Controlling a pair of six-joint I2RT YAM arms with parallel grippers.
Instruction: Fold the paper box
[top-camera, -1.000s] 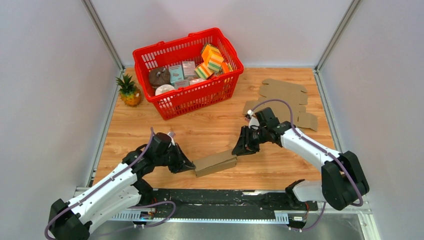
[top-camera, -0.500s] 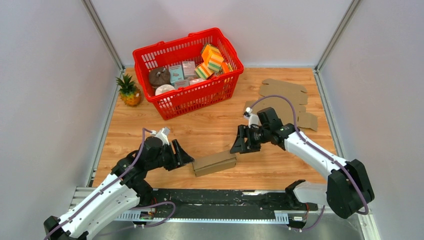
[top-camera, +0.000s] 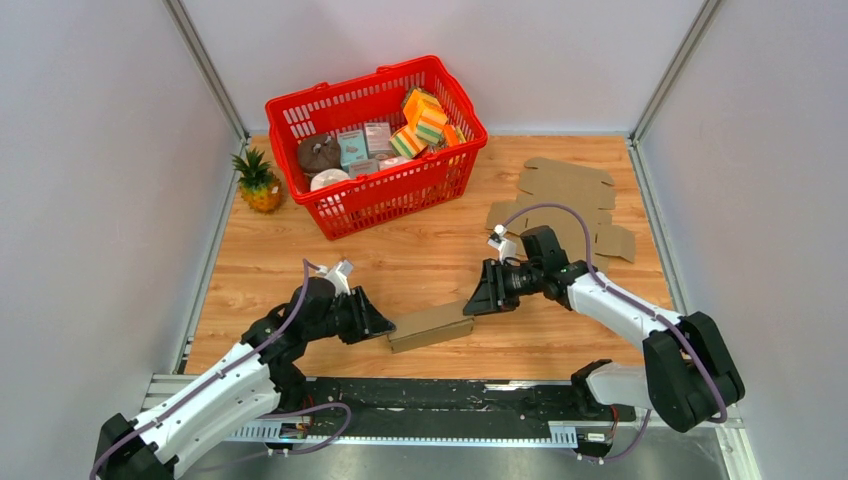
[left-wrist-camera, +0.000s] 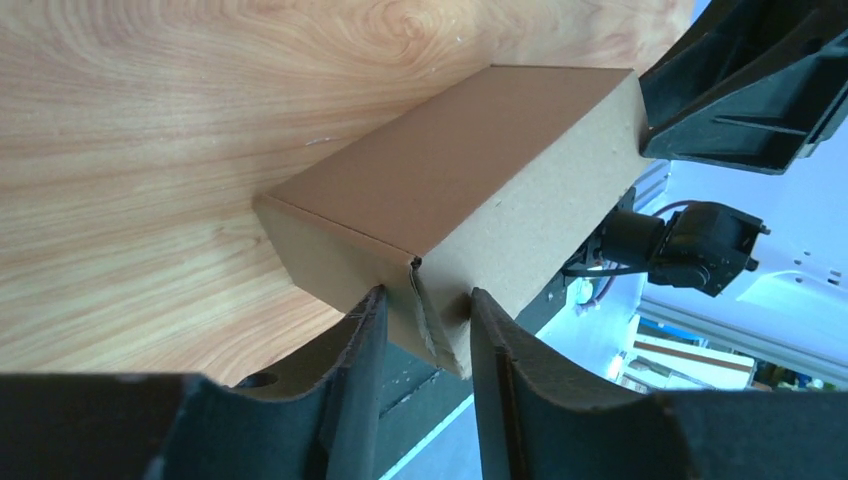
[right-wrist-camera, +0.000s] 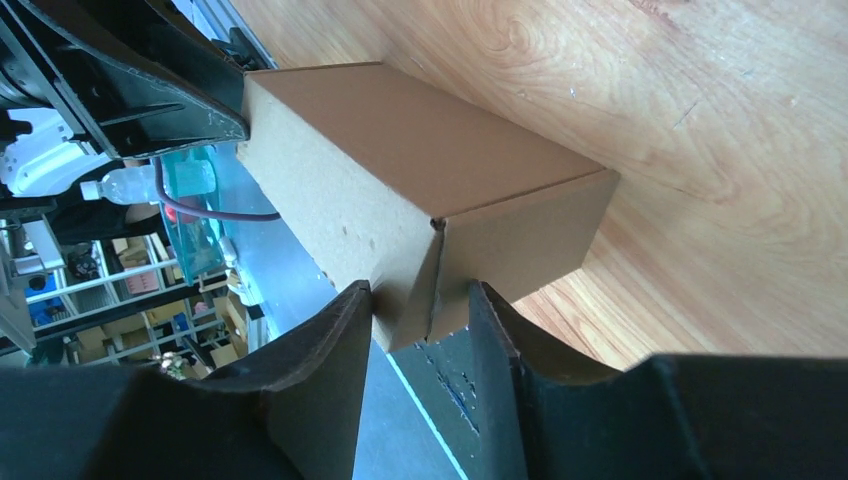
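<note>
The paper box (top-camera: 430, 326) is a brown cardboard box, folded up and closed, lying near the table's front edge. My left gripper (top-camera: 380, 325) is at its left end. In the left wrist view the box (left-wrist-camera: 450, 190) pokes its near bottom corner between the fingers of the left gripper (left-wrist-camera: 420, 320), whose tips are still closing on the card. My right gripper (top-camera: 480, 300) is at the right end. In the right wrist view the box (right-wrist-camera: 420, 170) has its corner between the still closing fingers of the right gripper (right-wrist-camera: 420, 300).
A red basket (top-camera: 400, 190) full of small goods stands at the back left, with a pineapple (top-camera: 260, 182) beside it. A flat unfolded cardboard blank (top-camera: 570, 200) lies at the back right. The black base rail (top-camera: 430, 395) runs just in front of the box.
Both grippers let go of the box ends, opened wide and drew back a little. They have since come back and are narrowing onto the box's corners. The box has barely moved.
</note>
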